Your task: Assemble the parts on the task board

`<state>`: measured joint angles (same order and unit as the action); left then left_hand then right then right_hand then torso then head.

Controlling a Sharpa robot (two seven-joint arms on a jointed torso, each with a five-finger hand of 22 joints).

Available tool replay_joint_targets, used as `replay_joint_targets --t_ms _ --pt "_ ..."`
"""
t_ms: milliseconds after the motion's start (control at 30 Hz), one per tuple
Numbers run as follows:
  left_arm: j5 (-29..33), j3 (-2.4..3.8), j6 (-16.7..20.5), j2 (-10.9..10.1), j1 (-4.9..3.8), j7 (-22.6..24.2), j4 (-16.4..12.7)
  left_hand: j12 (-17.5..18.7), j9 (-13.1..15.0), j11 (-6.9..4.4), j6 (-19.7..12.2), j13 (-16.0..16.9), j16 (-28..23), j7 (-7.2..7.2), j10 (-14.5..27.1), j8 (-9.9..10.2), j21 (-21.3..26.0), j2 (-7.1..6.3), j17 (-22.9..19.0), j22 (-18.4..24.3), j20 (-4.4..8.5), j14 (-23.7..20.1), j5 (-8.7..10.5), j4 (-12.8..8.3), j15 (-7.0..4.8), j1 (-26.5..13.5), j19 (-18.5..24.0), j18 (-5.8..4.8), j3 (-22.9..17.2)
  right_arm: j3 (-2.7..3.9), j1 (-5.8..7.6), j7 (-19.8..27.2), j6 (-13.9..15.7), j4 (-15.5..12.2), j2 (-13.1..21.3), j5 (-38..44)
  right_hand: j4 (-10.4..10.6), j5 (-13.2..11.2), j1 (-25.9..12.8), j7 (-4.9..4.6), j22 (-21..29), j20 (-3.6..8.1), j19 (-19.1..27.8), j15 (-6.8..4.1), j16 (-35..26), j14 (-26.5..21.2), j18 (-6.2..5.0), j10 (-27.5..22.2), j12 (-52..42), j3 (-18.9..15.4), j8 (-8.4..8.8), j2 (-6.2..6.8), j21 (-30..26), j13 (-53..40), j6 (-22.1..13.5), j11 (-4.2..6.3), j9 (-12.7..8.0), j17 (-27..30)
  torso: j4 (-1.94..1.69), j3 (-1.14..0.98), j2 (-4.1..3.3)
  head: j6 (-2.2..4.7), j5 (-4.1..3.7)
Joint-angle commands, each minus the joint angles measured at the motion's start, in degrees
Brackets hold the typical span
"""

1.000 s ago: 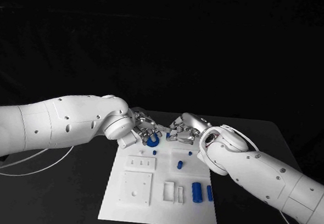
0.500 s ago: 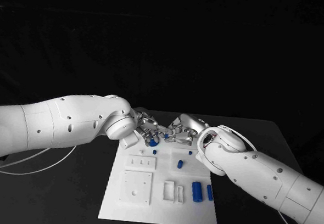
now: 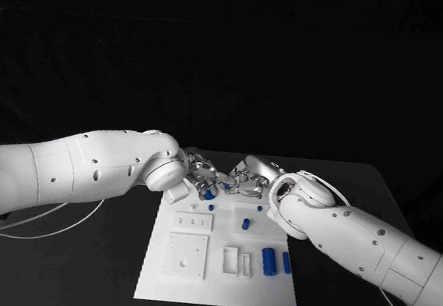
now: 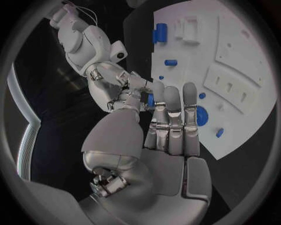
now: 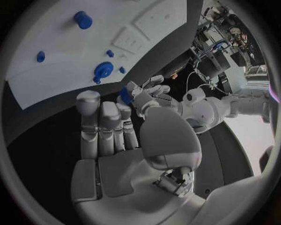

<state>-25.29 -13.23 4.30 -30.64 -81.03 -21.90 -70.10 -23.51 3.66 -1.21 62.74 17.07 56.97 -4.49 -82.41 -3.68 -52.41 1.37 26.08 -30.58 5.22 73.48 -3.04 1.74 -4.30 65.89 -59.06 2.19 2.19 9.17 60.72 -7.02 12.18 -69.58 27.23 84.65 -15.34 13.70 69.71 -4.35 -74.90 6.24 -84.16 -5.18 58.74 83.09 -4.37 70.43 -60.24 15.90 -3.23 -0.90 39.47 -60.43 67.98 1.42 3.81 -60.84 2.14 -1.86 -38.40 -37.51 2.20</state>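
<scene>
Both hands have drawn slightly closer together over the far edge of the task board [image 3: 216,288] since the earlier frames; the left hand [image 3: 199,174] and right hand [image 3: 247,180] meet fingertip to fingertip around a small blue part [image 4: 150,100], though which hand actually grips it cannot be told. Near them, a blue gear [image 5: 103,71] sits on the board's far left; two blue cylinders [image 3: 269,261] lie at the near right.
</scene>
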Motion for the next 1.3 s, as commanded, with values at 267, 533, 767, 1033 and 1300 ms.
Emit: replay_joint_targets --t_ms 267,533,767,1033,1300 --pt "0.2 0.08 -0.4 0.3 0.02 2.0 0.0 0.4 0.1 -0.11 0.5 -0.1 -0.5 0.01 0.5 0.0 0.5 2.1 -0.2 -0.1 0.11 -0.4 0.12 -1.4 0.08 0.6 0.2 0.32 -0.2 -0.07 -0.04 0.1 -1.0 -0.3 -0.3 -0.2 0.4 0.2 0.0 0.97 -4.6 0.3 -1.5 -0.21 -0.2 0.1 0.31 0.0 0.3 -0.1 -0.41 -0.64 -0.2 0.0 2.4 0.49 0.3 0.0 0.03 0.03 -0.03 -0.08 -0.08" --pt "0.2 0.09 0.0 0.6 0.05 2.0 0.3 0.2 0.0 -0.26 1.2 0.0 -0.6 0.2 0.8 0.0 0.4 4.54 -0.3 -0.2 0.15 -0.4 -1.52 -3.0 0.0 3.0 0.3 0.33 -1.9 -0.08 -0.05 0.2 -1.0 -0.4 -0.3 -0.3 0.4 0.3 0.0 0.98 -4.7 0.32 -1.6 -0.22 -0.2 0.1 0.31 0.0 0.4 -0.2 -0.39 -0.66 -0.1 0.0 2.4 0.51 0.3 0.0 0.05 0.02 -0.05 -0.19 -0.1" --pt "0.2 0.08 -0.2 0.9 0.24 1.8 0.7 0.0 0.1 -0.33 1.5 0.1 -0.6 0.32 0.9 0.0 0.2 4.84 -0.5 -0.3 0.18 -0.3 -2.02 -3.6 -0.05 3.4 0.4 0.32 -2.4 -0.08 -0.05 0.1 -0.9 -0.4 -0.4 -0.3 0.5 0.3 0.0 1.0 -4.7 0.32 -1.6 -0.23 -0.2 0.1 0.3 0.0 0.4 -0.3 -0.4 -0.66 -0.2 0.0 2.4 0.51 0.3 0.0 0.03 0.05 -0.05 -0.29 -0.27" --pt "0.3 0.08 -0.5 1.3 0.54 1.6 1.3 -0.2 0.1 -0.37 1.9 0.2 -0.5 0.46 1.0 0.0 0.1 4.85 -0.6 -0.4 0.23 -0.3 -2.58 -4.1 -0.09 3.4 0.4 0.28 -2.5 -0.08 -0.05 0.1 -0.9 -0.4 -0.4 -0.3 0.5 0.5 0.0 0.98 -4.7 0.32 -1.6 -0.23 -0.3 0.1 0.28 0.0 0.4 -0.3 -0.41 -0.64 0.0 0.0 2.4 0.5 0.3 0.1 -0.06 0.04 -0.03 -0.39 -0.28" --pt "0.4 0.08 -0.2 1.2 0.63 1.4 1.5 0.0 0.2 -0.45 2.7 0.0 -0.4 0.72 1.2 0.0 -0.2 6.55 -0.7 -0.6 0.39 -0.3 -12.82 -7.1 -0.21 5.2 0.6 0.27 -5.6 -0.08 -0.05 0.1 -1.0 -0.3 -0.4 -0.3 0.4 0.6 0.0 0.94 -4.7 0.32 -1.6 -0.22 -0.3 0.1 0.26 -0.1 0.5 -0.3 -0.38 -0.64 -0.1 0.0 2.3 0.49 0.3 0.1 0.02 0.01 -0.03 -0.48 -0.22"
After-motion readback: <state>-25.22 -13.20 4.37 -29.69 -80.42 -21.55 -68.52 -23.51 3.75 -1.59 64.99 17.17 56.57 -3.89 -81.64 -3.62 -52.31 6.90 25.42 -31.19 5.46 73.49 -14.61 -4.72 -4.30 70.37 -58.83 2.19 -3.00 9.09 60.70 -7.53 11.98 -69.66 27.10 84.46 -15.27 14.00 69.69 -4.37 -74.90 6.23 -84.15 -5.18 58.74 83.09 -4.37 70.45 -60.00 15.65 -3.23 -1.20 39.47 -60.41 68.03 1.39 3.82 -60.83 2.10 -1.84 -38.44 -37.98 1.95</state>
